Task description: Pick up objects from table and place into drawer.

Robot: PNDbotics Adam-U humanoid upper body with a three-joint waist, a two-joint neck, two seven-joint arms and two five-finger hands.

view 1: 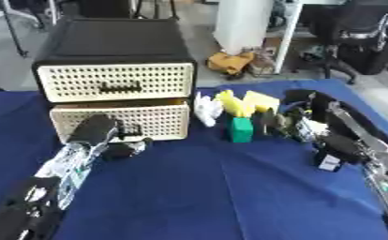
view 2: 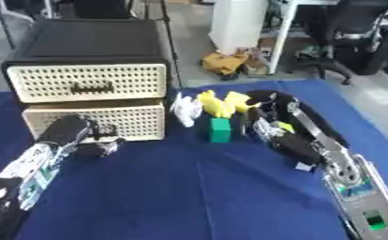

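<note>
A drawer unit point(view 1: 115, 47) with a black top and two cream perforated fronts stands at the back left. Its lower drawer point(view 1: 160, 122) sits slightly forward of the upper one. My left hand point(view 1: 122, 148) is just in front of the lower drawer, at its dark handle point(view 1: 133, 129). A green block point(view 1: 241, 130), yellow pieces point(view 1: 245, 102) and a white object point(view 1: 205, 110) cluster mid-table. My right hand point(view 2: 263, 125) is right beside the green block, on its right; blur hides whether it touches it.
A blue cloth point(view 1: 213, 187) covers the table. A small black item with a white label point(view 1: 329, 161) lies under my right forearm. Behind the table are a white pillar, a yellow bag on the floor and a black office chair.
</note>
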